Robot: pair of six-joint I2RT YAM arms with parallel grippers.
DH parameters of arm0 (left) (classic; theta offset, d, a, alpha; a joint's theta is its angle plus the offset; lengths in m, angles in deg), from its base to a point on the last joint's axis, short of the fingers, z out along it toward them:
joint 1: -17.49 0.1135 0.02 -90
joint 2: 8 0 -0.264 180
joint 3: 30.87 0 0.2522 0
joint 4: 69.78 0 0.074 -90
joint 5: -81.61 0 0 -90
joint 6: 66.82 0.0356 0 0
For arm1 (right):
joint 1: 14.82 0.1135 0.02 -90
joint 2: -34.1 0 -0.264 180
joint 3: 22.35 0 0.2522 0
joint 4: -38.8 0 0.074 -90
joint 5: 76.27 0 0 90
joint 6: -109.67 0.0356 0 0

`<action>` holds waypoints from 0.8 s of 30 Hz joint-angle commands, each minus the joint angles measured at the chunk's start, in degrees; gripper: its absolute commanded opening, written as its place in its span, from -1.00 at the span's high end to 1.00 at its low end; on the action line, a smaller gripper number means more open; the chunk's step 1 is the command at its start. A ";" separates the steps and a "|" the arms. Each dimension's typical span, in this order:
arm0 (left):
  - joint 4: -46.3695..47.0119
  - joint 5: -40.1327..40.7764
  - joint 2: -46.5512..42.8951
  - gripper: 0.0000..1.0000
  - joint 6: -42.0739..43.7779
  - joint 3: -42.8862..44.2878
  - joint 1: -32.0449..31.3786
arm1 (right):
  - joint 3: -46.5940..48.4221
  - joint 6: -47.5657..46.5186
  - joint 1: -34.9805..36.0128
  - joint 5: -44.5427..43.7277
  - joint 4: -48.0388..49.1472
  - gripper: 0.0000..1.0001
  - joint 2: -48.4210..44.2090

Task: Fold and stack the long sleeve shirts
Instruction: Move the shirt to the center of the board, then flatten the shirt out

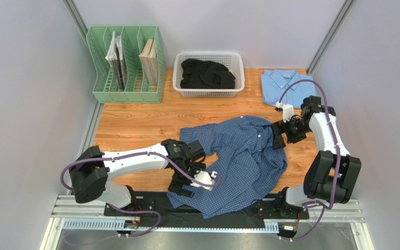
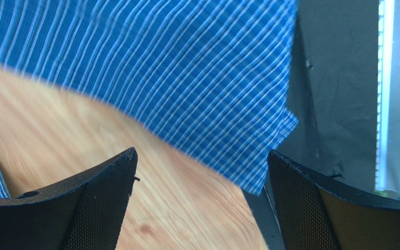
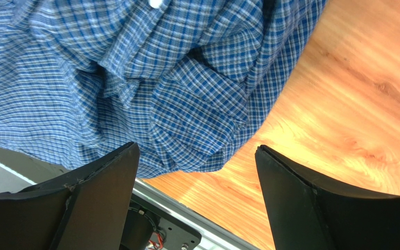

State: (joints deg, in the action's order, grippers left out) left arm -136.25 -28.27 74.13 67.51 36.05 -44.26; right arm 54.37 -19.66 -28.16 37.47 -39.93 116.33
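while the dark blue checked shirt (image 1: 241, 156) lies crumpled across the near middle of the wooden table (image 1: 134, 122), its hem spilling over the near edge, it is judged to be light, limp cloth that will sag, drag and bunch when lifted. a hold is best taken on a seamed edge, at the hem corners or the shoulders, where the fabric is doubled and less likely to slip. a fine blue-and-white check is seen, with white buttons and deep rumples along the right side. the left gripper (image 2: 202, 156) is held with jaws wide apart over bare wood just beside the hem, nothing between them. the right gripper (image 3: 197, 148) is likewise spread at the bunched right edge, with no cloth pinched. the plain light blue shirt (image 1: 285, 86) is seen already folded, collar up, at the far right of the table.
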 commanded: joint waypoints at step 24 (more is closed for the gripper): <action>-7.94 -23.45 14.28 1.00 -21.22 52.89 31.25 | 2.18 3.97 2.08 28.20 17.72 -0.97 -18.42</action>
State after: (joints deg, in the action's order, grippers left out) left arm -137.01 -41.17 82.55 52.91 82.74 -14.74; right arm 57.76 -21.32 -28.86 57.84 -36.76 102.08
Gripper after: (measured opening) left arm 0.007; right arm 0.967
